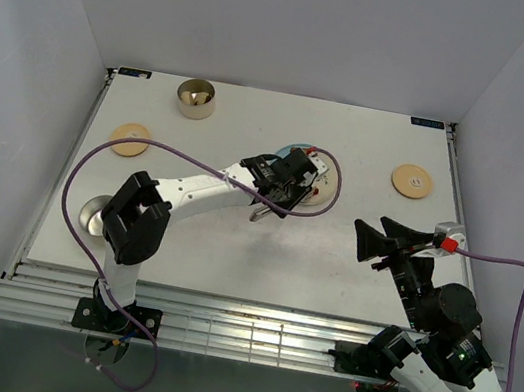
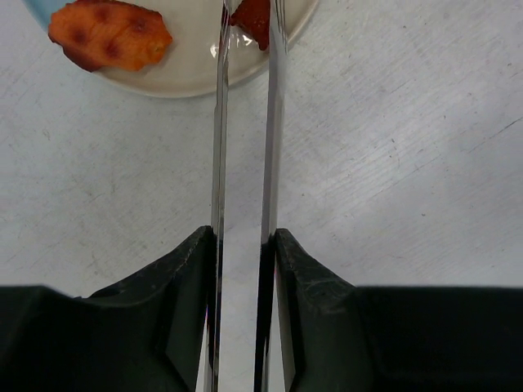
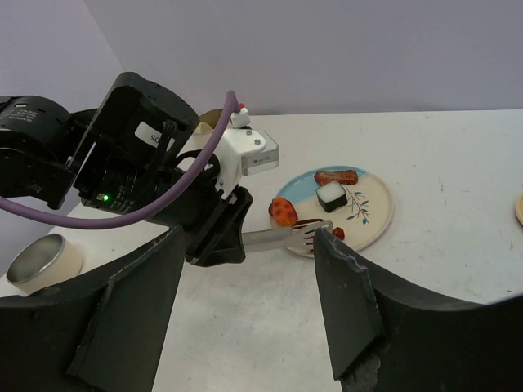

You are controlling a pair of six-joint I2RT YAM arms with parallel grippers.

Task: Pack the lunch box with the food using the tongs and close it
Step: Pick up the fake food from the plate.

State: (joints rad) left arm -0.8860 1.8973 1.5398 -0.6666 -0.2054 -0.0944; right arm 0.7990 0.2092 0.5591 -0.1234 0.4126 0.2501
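Black fingers (image 2: 184,278) of the left end effector (image 2: 245,237) press on both arms of the tongs (image 2: 270,147), squeezing them nearly parallel. Around them spreads the pale table (image 1: 261,257). The left arm (image 1: 192,192) reaches across it toward the middle. The right end effector (image 1: 368,243) hangs above the table's right side, its fingers spread wide and gripping nothing.

The plate (image 3: 377,214) lies near the table's centre, and the tongs' tips reach over its near rim. A far tin (image 1: 195,98) stands open at the back left, and a near tin (image 1: 94,214) sits by the left edge, partly under the arm. The left lid (image 1: 131,139) lies flat between them, and the right lid (image 1: 412,180) is well apart on the right.

On the plate are a brown piece (image 3: 337,176), a white roll (image 3: 331,196), an orange piece (image 2: 110,34) and a red piece (image 2: 255,20). The red piece sits between the tongs' tips; whether it is pinched I cannot tell.
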